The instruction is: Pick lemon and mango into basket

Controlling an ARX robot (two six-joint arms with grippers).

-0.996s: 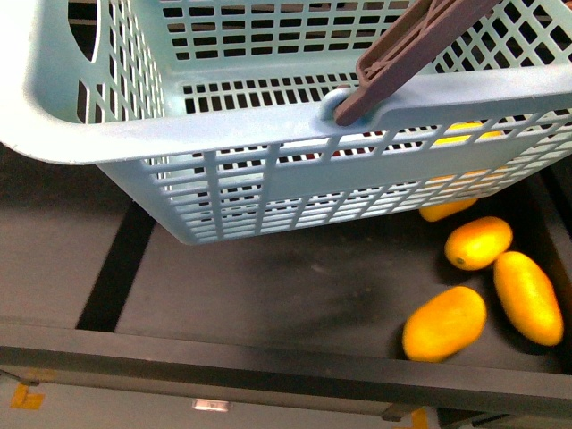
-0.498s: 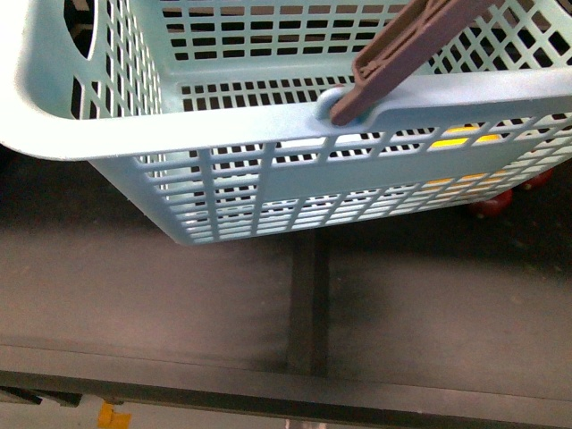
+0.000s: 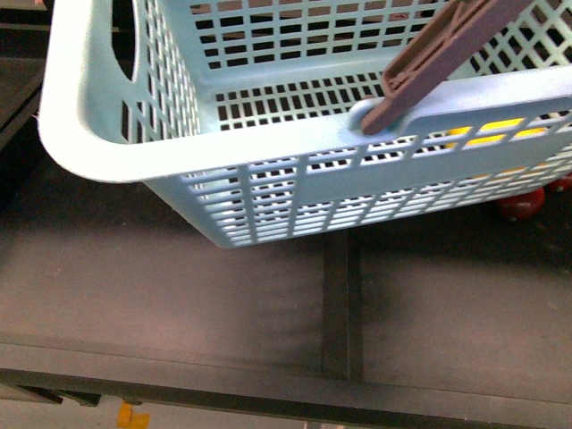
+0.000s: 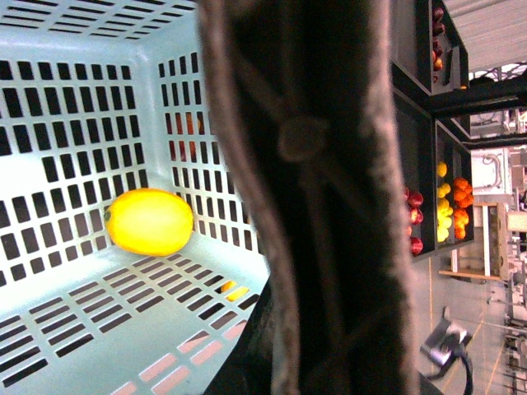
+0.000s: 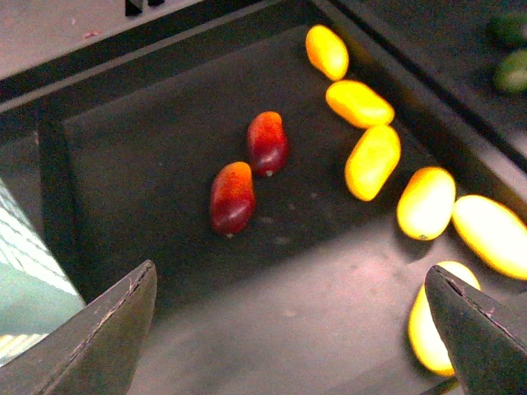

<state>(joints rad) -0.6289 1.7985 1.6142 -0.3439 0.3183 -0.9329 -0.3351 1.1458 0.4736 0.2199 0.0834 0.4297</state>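
Left wrist view showed the lemon (image 4: 150, 222) in the basket (image 4: 74, 49); the mango (image 5: 232, 197) lay unpicked beneath wide right jaws; the left jaws could not be judged.

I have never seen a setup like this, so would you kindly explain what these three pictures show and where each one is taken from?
This is a robot with two arms, each ending in fingers, and it has three cameras. The front view looks out from the robot's body. It shows a turquoise basket with a brown handle over a dark shelf. The left wrist view looks into the basket past the blurred handle, and a lemon already lies inside. Whether the left fingers grip the handle cannot be seen. The right wrist view looks down on a tray holding a red mango, a second mango and several yellow fruits. The right fingers are spread wide and hold nothing.
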